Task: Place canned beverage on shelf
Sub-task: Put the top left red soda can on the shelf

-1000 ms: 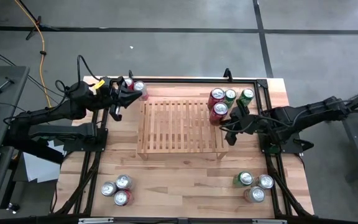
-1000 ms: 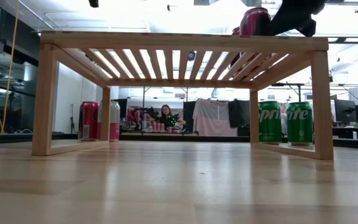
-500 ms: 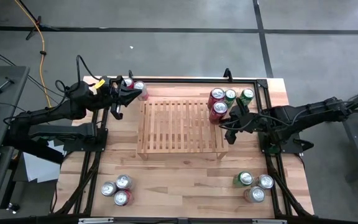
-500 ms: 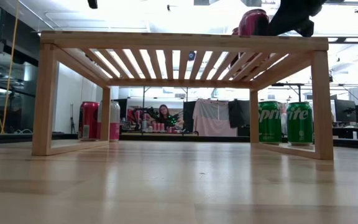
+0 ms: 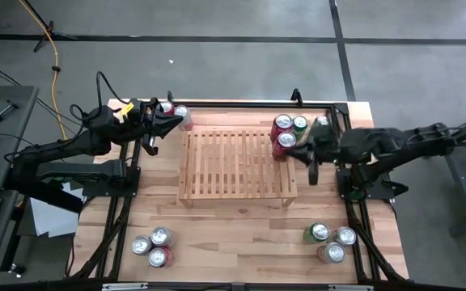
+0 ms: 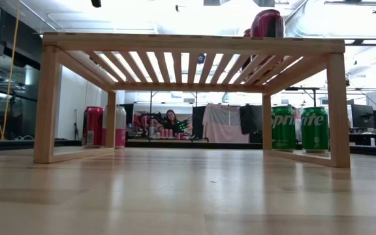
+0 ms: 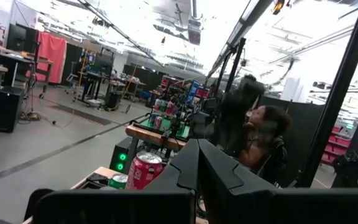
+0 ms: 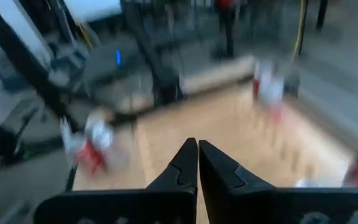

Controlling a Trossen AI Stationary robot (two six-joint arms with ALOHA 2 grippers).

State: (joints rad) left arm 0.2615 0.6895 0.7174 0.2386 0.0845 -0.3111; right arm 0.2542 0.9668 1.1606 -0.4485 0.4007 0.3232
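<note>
The light wooden slatted shelf [image 5: 235, 164] stands mid-table on its short legs; it also shows in the low view [image 6: 194, 44]. Two red cans [image 5: 285, 141] [image 5: 281, 123] stand upright on its far right corner, and the nearer one shows in the low view [image 6: 267, 23]. Two green cans [image 5: 299, 123] [image 6: 314, 128] stand on the table just right of the shelf. My right gripper [image 5: 311, 166] is shut and empty, right of the shelf, apart from the red cans. My left gripper [image 5: 157, 123] is shut and empty at the far left, beside two cans [image 5: 176, 113].
Three cans [image 5: 154, 246] stand near the table's near left corner and three more [image 5: 330, 241] near its near right corner. Black frame rails [image 5: 128, 202] run along both sides of the table. A person [image 6: 173, 121] sits in the room far behind.
My right gripper has drawn back from the red can on the shelf's right end, upward, and has gone out of the low view. The can stays upright on the shelf.
</note>
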